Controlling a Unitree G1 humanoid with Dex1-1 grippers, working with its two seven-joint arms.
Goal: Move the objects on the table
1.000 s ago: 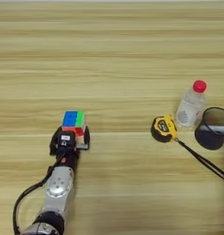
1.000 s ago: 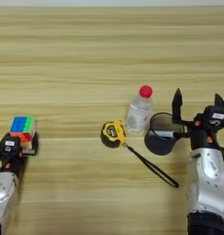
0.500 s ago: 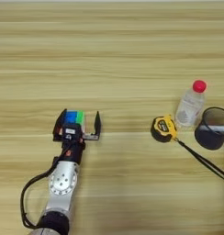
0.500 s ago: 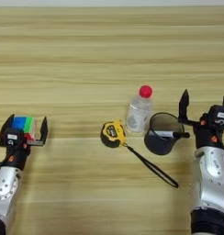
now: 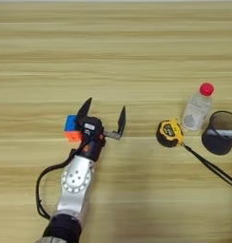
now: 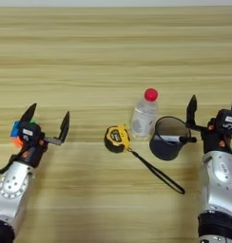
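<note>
The multicoloured puzzle cube lies on the wooden table, just left of my left gripper. That gripper is open, its left finger beside the cube and nothing between the two fingers. At the right, the yellow-black tape measure, the clear red-capped bottle and the black round cup with a marker stand close together. My right gripper is open just right of the cup, its left finger near the rim.
A black strap trails from the tape measure toward the lower right, ending left of the right arm. Bare planks stretch across the far half of the table and between the left gripper and the tape measure.
My left gripper has opened wide and swung a little right, leaving the cube at its left side. The right gripper has drifted slightly right of the cup.
</note>
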